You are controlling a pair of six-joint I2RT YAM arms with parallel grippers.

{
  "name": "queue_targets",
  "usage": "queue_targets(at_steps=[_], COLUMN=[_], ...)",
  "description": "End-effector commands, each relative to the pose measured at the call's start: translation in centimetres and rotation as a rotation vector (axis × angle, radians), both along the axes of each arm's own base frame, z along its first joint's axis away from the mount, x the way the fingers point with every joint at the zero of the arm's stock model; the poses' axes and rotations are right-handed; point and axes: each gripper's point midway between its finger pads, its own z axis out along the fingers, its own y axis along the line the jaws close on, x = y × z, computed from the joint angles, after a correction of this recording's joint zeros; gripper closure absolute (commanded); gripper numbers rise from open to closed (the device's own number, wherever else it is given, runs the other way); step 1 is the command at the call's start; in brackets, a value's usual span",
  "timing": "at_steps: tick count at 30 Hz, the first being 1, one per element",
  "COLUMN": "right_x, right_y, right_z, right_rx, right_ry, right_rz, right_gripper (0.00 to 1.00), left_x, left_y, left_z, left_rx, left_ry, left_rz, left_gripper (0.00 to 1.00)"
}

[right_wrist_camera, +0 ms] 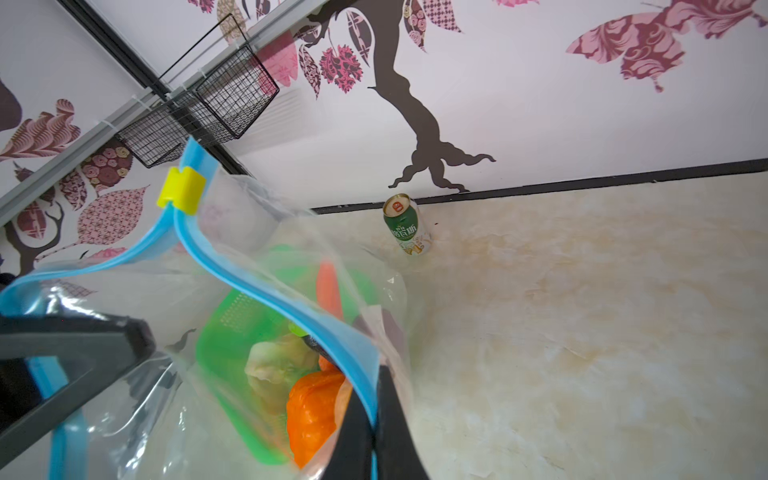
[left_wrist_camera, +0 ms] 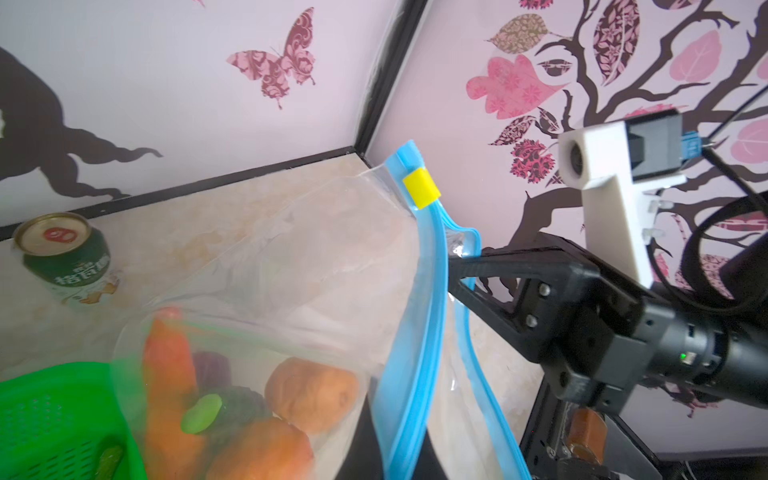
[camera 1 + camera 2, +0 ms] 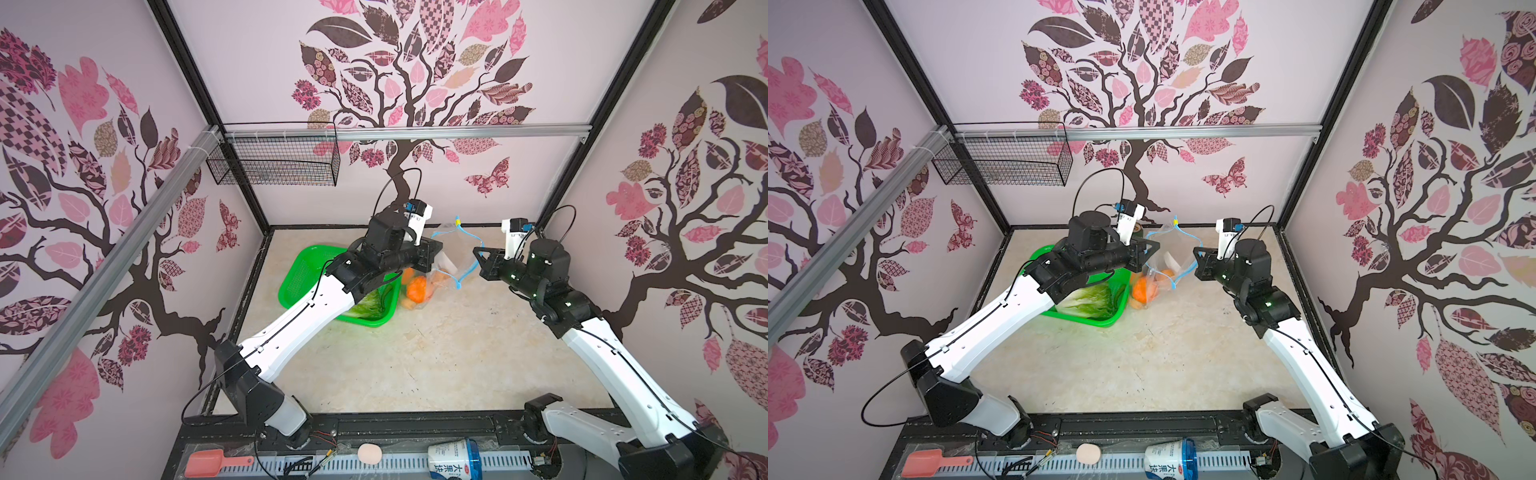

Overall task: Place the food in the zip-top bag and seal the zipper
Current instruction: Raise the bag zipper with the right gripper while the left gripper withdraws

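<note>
I saw a clear bag (image 2: 332,249) edged by a light-blue zipper (image 2: 430,291) with yellow slider (image 2: 421,188), orange carrots (image 2: 170,357), a bright green basket (image 3: 299,278), a green-and-white can (image 1: 407,228), a marbled beige counter (image 3: 415,365), pink-and-brown leaf-print walls (image 3: 270,62)

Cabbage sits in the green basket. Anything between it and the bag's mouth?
Yes. The left arm stretches over the cabbage, and the green basket wall stands between it and the zip-top bag. Left gripper and right gripper, each shut on the zipper, hold the mouth open.
</note>
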Motion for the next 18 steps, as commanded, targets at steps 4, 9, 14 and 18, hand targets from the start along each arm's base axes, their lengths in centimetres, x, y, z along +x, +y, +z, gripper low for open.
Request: queue_targets(at_steps=[4,9,14,18], right_x=[-1.4,-2.0,-1.8,-1.0], right_y=[-3.2,-3.9,-2.9,-1.6], right_z=[3.1,3.7,2.6,-0.4], right_rx=[-0.047,-0.057,-0.049,-0.052], right_ry=[-0.097,-0.131,-0.116,-0.041], right_rz=[-0.145,-0.166,-0.118,-0.058], right_gripper=[1.00,1.00,1.00,1.00], left_x=[-1.0,-1.1,-0.7,-0.2], left_y=[-3.2,-4.0,-4.4,-3.6], left_z=[0.5,-1.8,-6.9,-12.1], left_rx=[-0.033,-0.067,-0.035,0.020], left_ry=[-0.005,0.060,0.155,0.266], left_rz=[-0.089,-0.106,-0.091,-0.062], left_gripper=[1.00,1.00,1.00,0.99])
